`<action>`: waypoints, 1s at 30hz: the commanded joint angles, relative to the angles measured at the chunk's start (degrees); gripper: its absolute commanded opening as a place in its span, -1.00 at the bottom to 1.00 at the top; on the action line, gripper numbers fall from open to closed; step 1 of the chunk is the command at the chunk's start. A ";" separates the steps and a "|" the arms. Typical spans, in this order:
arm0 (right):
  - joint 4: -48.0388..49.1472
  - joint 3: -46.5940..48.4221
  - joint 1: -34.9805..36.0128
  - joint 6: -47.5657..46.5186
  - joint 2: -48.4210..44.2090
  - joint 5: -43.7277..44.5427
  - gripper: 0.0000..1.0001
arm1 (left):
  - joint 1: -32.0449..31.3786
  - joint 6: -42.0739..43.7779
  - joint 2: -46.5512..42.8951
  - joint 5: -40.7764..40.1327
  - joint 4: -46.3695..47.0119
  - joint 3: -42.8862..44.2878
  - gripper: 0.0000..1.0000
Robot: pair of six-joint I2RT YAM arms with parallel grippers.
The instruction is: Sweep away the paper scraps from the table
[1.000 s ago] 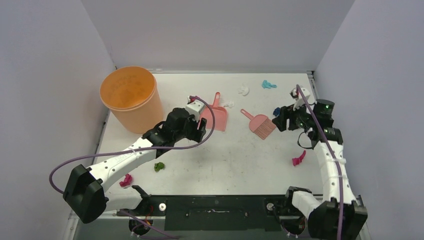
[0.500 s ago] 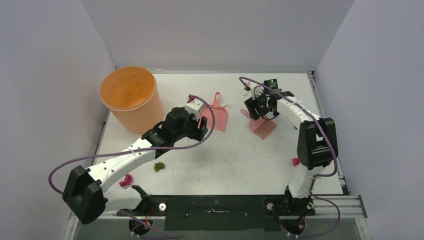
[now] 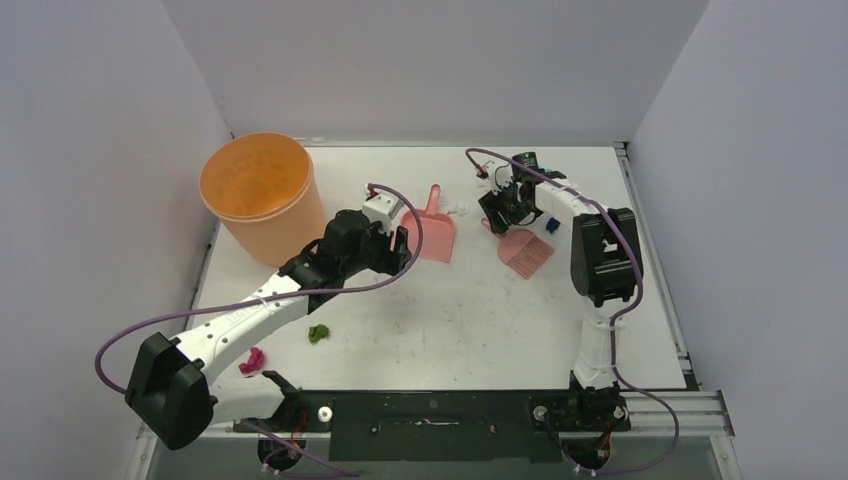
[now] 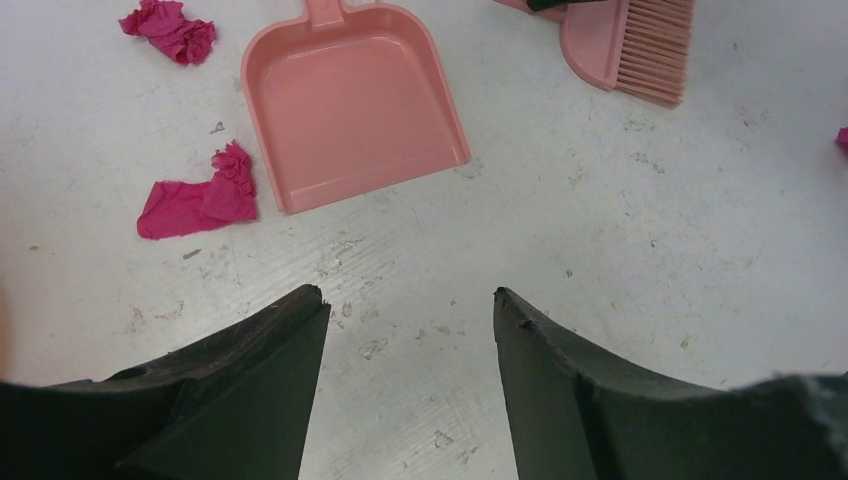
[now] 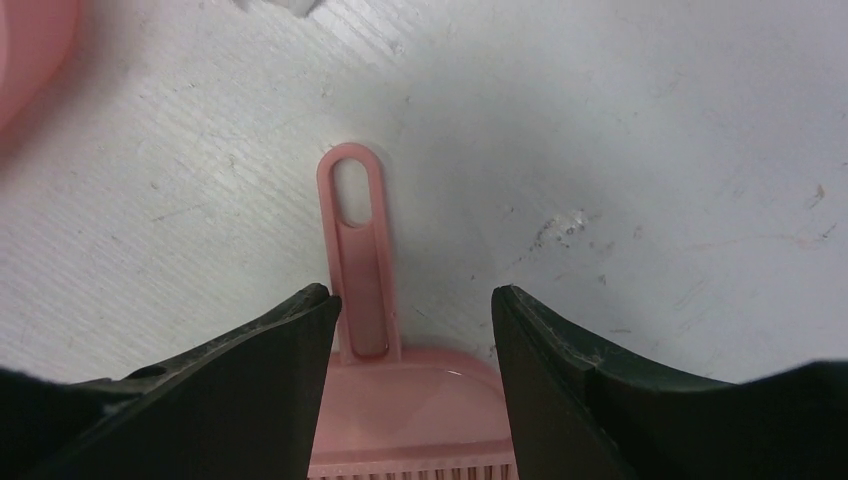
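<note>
The pink hand brush point(image 3: 525, 250) lies on the white table point(image 3: 450, 310). My right gripper point(image 3: 499, 212) is open just above it; in the right wrist view its jaws point(image 5: 410, 300) straddle the brush head and handle point(image 5: 356, 240) without gripping. My left gripper point(image 3: 396, 246) is open and empty over bare table point(image 4: 410, 300), just short of the pink dustpan point(image 4: 350, 100). Two magenta paper scraps point(image 4: 200, 200) point(image 4: 170, 28) lie left of the dustpan. A green scrap point(image 3: 318, 333), a magenta scrap point(image 3: 251, 360), a white one point(image 3: 458, 209) and a dark blue one point(image 3: 552, 226) lie scattered.
The orange bucket point(image 3: 262, 195) stands at the back left, beside my left arm. The dustpan point(image 3: 433, 232) lies between the two grippers. White walls close in the table on three sides.
My right arm has swung from the right side of the table leftward and now sits over the brush. My left gripper has barely moved.
</note>
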 commanded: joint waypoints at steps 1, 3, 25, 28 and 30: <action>-1.12 2.98 0.50 -0.65 1.20 -3.88 0.14 | 1.33 -1.33 0.09 1.47 3.88 0.97 0.19; -1.57 1.99 0.56 -1.18 1.20 -5.35 0.07 | 1.92 -1.69 0.52 2.92 4.07 0.98 0.19; -0.46 -26.07 7.21 14.02 -20.96 -5.55 -0.89 | 3.48 -2.52 2.80 3.13 4.45 1.08 0.18; -4.15 -24.41 5.58 18.36 -20.64 -12.63 -0.59 | 3.38 -2.27 2.80 2.56 4.36 0.90 0.18; -5.73 -23.30 4.93 18.45 -21.07 -13.99 -0.05 | 3.39 -2.26 2.72 2.44 4.31 0.85 0.18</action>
